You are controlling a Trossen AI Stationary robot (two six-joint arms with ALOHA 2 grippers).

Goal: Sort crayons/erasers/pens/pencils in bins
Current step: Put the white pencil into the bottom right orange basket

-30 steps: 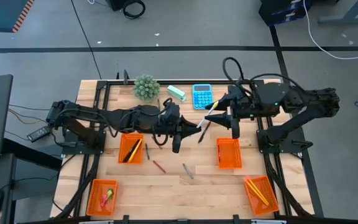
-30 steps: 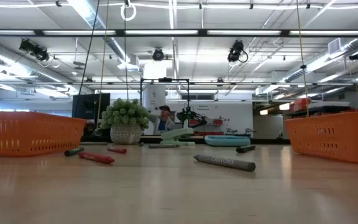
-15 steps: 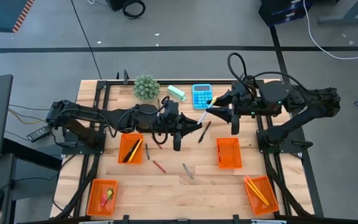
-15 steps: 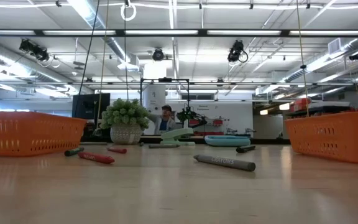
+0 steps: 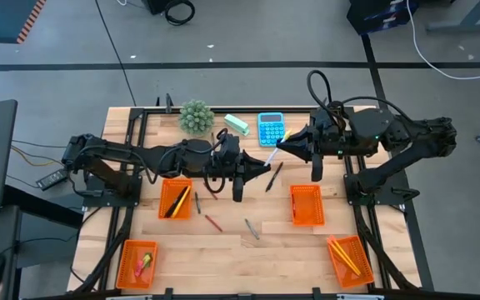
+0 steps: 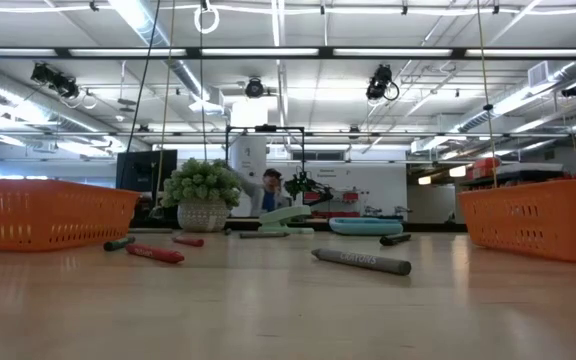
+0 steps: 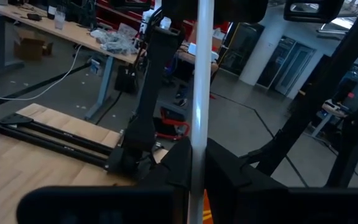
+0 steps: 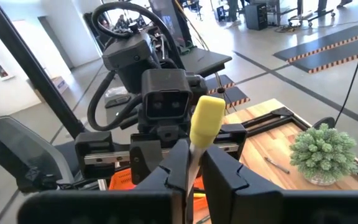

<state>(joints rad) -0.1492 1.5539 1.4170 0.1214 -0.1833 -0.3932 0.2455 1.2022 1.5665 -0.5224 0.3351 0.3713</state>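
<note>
We have a handover in mid-air above the tabletop (image 5: 223,242): the left claw (image 5: 267,167) and the right claw (image 5: 283,145) both pinch one white stick (image 5: 272,156) with a yellow end, probably so it can travel across to the right-hand bins.

The bin by the left arm (image 5: 176,198) holds pens and a pencil. The near-left bin (image 5: 137,264) holds erasers. The near-right bin (image 5: 349,259) holds pencils. The middle-right bin (image 5: 307,204) looks empty. A crayon (image 5: 213,222), a grey stick (image 5: 252,229) and a pen (image 5: 273,177) lie loose.
</note>
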